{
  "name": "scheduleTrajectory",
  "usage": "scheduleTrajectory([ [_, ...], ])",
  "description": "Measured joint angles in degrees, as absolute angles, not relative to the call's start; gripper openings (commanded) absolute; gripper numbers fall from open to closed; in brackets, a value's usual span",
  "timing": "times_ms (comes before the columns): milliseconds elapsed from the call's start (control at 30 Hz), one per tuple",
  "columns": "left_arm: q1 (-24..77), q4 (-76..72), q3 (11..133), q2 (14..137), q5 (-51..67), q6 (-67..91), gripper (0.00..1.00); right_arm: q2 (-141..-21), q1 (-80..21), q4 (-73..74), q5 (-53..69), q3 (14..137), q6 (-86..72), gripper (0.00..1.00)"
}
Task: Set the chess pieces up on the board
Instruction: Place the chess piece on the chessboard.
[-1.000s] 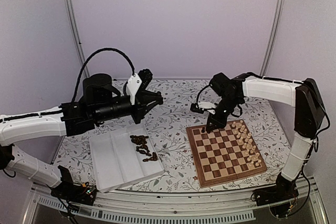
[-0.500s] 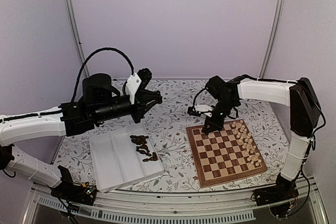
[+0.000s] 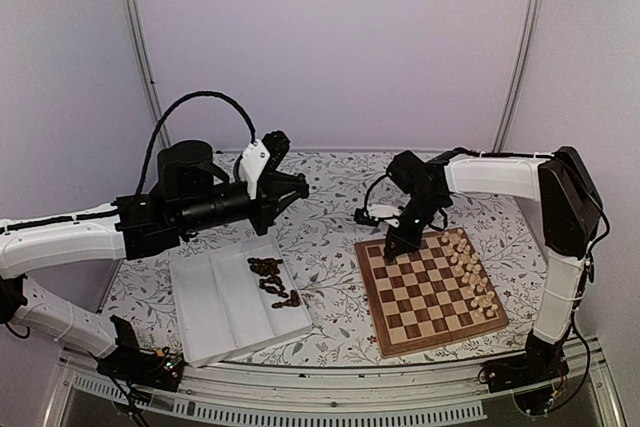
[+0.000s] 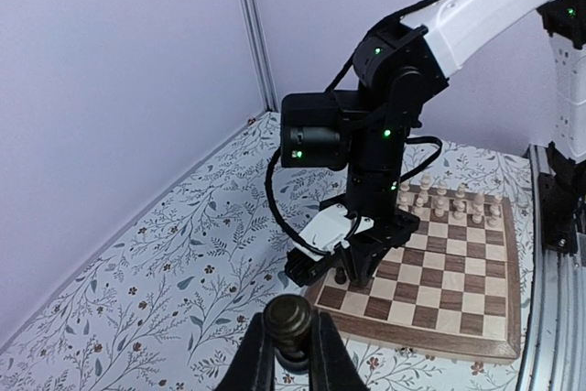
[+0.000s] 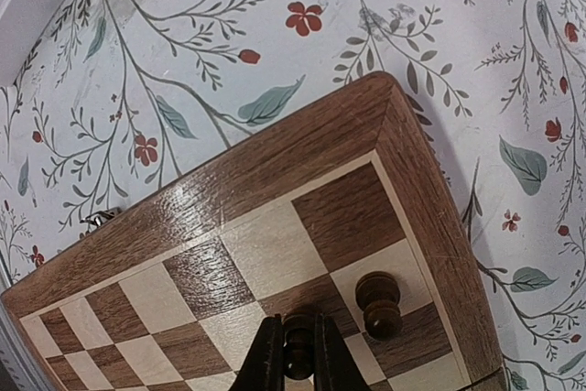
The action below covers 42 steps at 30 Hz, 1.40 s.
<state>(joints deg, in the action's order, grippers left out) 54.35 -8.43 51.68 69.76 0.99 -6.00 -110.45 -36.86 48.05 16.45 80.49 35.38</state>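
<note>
Floral-printed cloth covers the table (image 3: 330, 237), with plain lilac walls behind. On it sits the board (image 3: 432, 287), and everything below is placed against it.

Along the board's right side the cream pieces (image 3: 470, 267) stand in two rows, so that side looks finished. At the board's far left corner the right tool (image 5: 295, 327) is clamped on a dark chessman (image 5: 298, 347), holding it upright low over a square. Whether its base touches the wood cannot be told. Just beside it, one standing dark piece (image 5: 378, 304) is already on the board near the same corner.

Well to the left of the board, the left tool (image 4: 291, 359) hangs raised above the table, its fingers closed on a round-topped dark piece (image 4: 291, 320). Farther left and nearer the arms lies the white tray (image 3: 215, 312), with the loose dark pieces (image 3: 272, 282) heaped toward the edge that faces the board.

The step in hand seems to be filling the dark side, with this chessman going down next to its neighbour. The next move likely calls for a short straight descent until the base seats squarely. The fingers should then part only a little and lift vertically, since the standing piece is close enough to be clipped. The left arm would do well to wait until that corner is free.
</note>
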Motion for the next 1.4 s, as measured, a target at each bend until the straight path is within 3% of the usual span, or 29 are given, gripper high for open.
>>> scheduleTrajectory([
  [867, 54.4, -7.7, 51.7, 70.6, 1.0, -6.0, 0.0, -110.8, -36.9, 48.3, 17.6, 80.2, 35.2, 0.26],
  [1067, 54.5, -7.7, 51.7, 70.9, 1.0, -6.0, 0.0, -110.8, -36.9, 50.0, 18.1, 81.0, 34.3, 0.37],
  [1400, 54.6, -7.8, 52.7, 78.5, 4.3, -5.1, 0.0, -101.7, -35.4, 51.2, 19.2, 86.0, 33.9, 0.38],
])
